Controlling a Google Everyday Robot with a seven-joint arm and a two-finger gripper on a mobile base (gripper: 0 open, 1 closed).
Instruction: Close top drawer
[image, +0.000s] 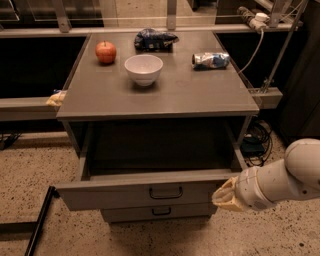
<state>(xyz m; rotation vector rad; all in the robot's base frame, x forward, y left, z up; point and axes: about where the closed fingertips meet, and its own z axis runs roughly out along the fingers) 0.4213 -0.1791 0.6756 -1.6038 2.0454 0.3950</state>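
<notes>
The top drawer (115, 194) is a wide grey metal drawer, pulled far out of the cabinet, and the part of its inside that shows is bare. Its flat front panel carries a dark loop handle (165, 192). A narrower drawer front (157, 212) shows below it, closed. My gripper (223, 196) is at the lower right, on a white arm. Its tan tip sits at the right end of the drawer's front panel.
On the cabinet top (200, 95) stand a red apple (106, 52), a white bowl (143, 69), a dark chip bag (154, 39) and a lying can (210, 60). Cables (256, 142) lie on the floor at right. A dark bar (40, 220) lies at lower left.
</notes>
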